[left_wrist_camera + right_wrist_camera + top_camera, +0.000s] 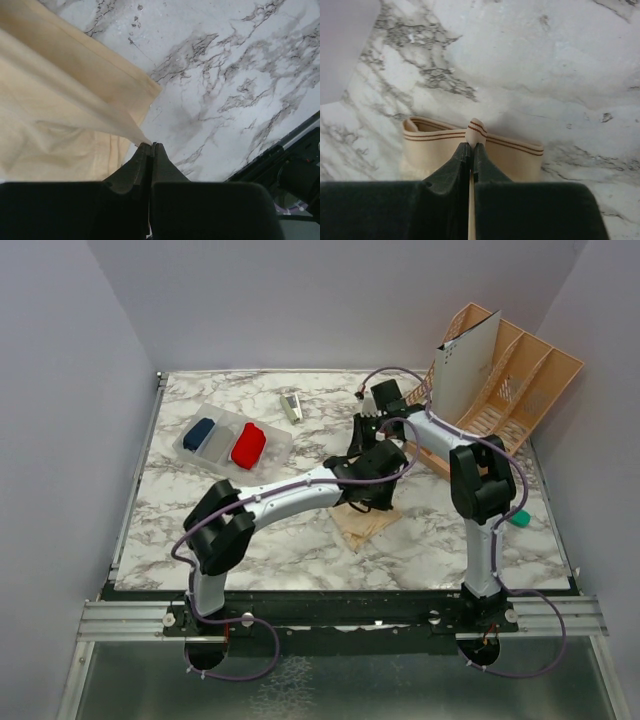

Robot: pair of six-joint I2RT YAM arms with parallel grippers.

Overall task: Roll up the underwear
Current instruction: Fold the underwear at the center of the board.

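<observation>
Item: peach-beige underwear (60, 120), laid on the tabletop (225, 75). One fold is pinched between closed left fingers (140, 165), the striped waistband (512, 147) between closed right fingers (461, 160), presumably for tautness before rolling.

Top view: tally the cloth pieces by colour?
Red piece: 1
Dark blue piece: 1
Peach piece: 1
Total: 3
Grey patch between red and blue in the tray: cannot tell if cloth, not counted.
</observation>
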